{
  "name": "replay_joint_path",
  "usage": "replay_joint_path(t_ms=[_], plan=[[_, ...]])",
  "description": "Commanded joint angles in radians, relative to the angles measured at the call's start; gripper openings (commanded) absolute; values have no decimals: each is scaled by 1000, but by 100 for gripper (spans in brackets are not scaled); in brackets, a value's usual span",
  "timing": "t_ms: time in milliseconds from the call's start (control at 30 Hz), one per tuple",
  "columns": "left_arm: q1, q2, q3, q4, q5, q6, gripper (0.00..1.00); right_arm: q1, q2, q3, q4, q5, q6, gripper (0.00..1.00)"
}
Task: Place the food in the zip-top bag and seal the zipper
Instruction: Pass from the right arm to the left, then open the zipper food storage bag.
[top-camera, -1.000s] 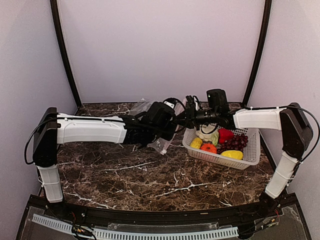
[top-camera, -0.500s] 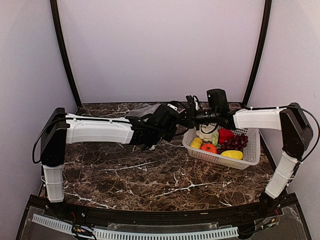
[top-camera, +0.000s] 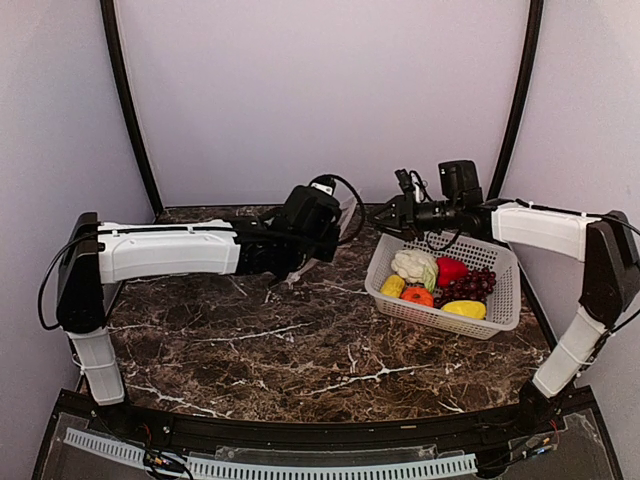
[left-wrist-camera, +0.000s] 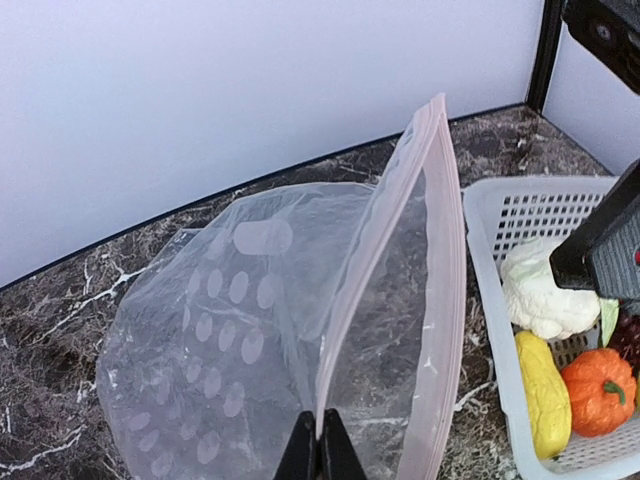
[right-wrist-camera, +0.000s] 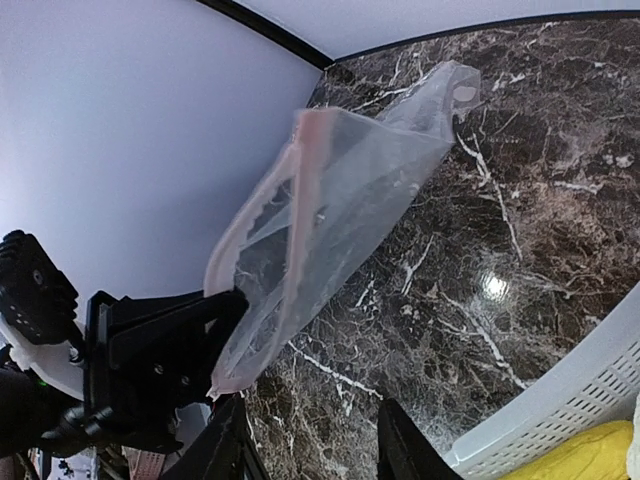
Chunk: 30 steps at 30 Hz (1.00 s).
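The clear dotted zip-top bag (left-wrist-camera: 250, 330) hangs with its mouth apart above the marble. My left gripper (left-wrist-camera: 320, 448) is shut on one lip of the pinkish zipper (left-wrist-camera: 375, 250); the other lip (left-wrist-camera: 447, 300) hangs free. In the top view the left gripper (top-camera: 330, 228) covers most of the bag. My right gripper (top-camera: 392, 215) is open and holds nothing, just off the bag (right-wrist-camera: 330, 220), above the basket's back left corner. The food lies in the basket: cauliflower (top-camera: 412, 265), red pepper (top-camera: 451, 270), grapes (top-camera: 472, 287), an orange-red piece (top-camera: 417, 296) and two yellow pieces (top-camera: 392, 286) (top-camera: 464, 309).
The white perforated basket (top-camera: 440, 322) stands on the right of the marble table (top-camera: 300, 350), its left rim (left-wrist-camera: 490, 300) close to the bag's mouth. The back wall rises right behind both grippers.
My left gripper has shut on the bag's zipper lip and drawn it back and left. My right gripper has opened, let go of the bag and pulled away to the right.
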Motion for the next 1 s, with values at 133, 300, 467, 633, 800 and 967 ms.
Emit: replay_joint_path(t_ms=[133,300,467,633,800,967], plan=[[10,-112,-3,48,41,-82,1,18,29,154,-118,-32,-133,60],[10,-107,12,71,59,-116,1,43,71,248,-122,-46,-141,74],[10,-115,-10,124,123,-142,1,58,149,332,-162,-17,-125,72],[8,-126,-32,182,156,-157,1,75,216,378,-260,131,-95,54],[4,-146,-54,164,119,-166,1,82,227,366,-291,209,-75,23],[10,-122,-6,77,68,-150,3,84,230,373,-249,155,-78,0]])
